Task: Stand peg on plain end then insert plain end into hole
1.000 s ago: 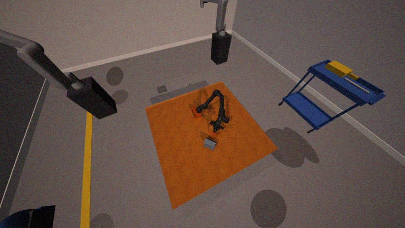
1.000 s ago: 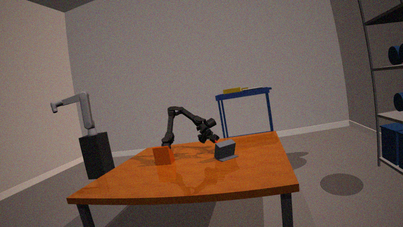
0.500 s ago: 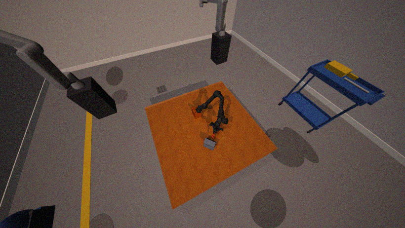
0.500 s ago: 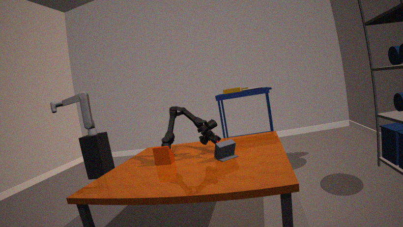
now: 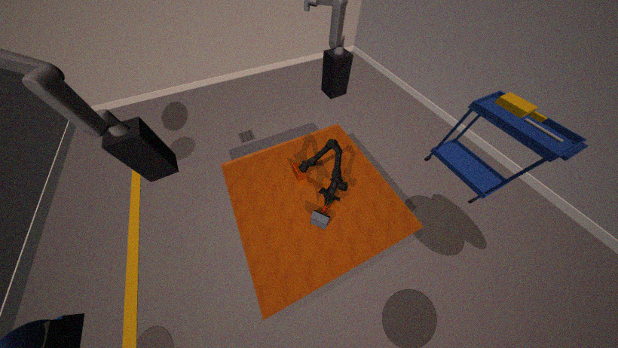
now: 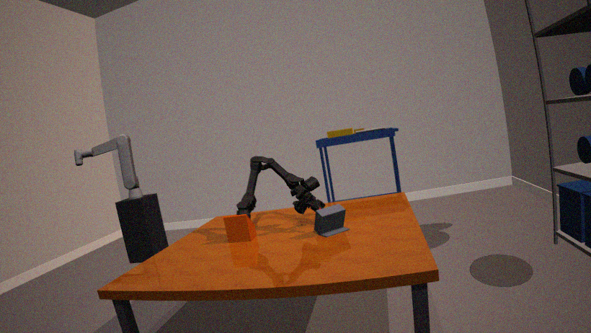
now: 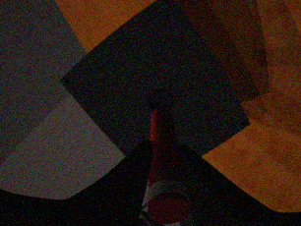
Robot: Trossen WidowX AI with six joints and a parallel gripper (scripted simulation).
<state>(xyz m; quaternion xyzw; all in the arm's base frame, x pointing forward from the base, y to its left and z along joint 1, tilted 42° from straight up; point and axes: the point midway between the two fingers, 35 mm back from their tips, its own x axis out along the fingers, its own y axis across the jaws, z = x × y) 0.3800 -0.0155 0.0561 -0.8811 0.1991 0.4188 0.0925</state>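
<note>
"Top view first: where was the arm?"

"The black WidowX arm point(image 5: 335, 162) point(image 6: 252, 181) bent over the wooden table point(image 5: 276, 259) point(image 6: 289, 264), its gripper point(image 5: 327, 203) point(image 6: 321, 206) point(image 7: 163, 151) beside the grey sloped panel point(image 5: 319, 219) point(image 6: 329, 221) point(image 7: 128, 74). A bit of red peg point(image 5: 324, 209) point(image 6: 319, 208) point(image 7: 154, 128) showed between them."

"And the orange block point(image 5: 298, 172) point(image 6: 237, 228)?"

"Near the arm's base, well apart from the panel."

"What did the exterior view add?"

"The gripper tilted down toward the panel's far side. Only a speck of red showed at its tips; the panel stood upright on the table, its back to us. A blue cart point(image 5: 460, 162) point(image 6: 322, 143) stood beyond the table."

"Then the wrist view. Was the tool holding anything?"

"Yes, its fingers were closed around the peg. The white band point(image 7: 169, 187) was at the end nearer the camera, and the plain end pointed at the dark hole point(image 7: 160, 98) in the panel's face."

"Was it inside?"

"The tip met the hole's lower edge in that picture, but I couldn't tell whether it had entered. It was too dark there."
</note>
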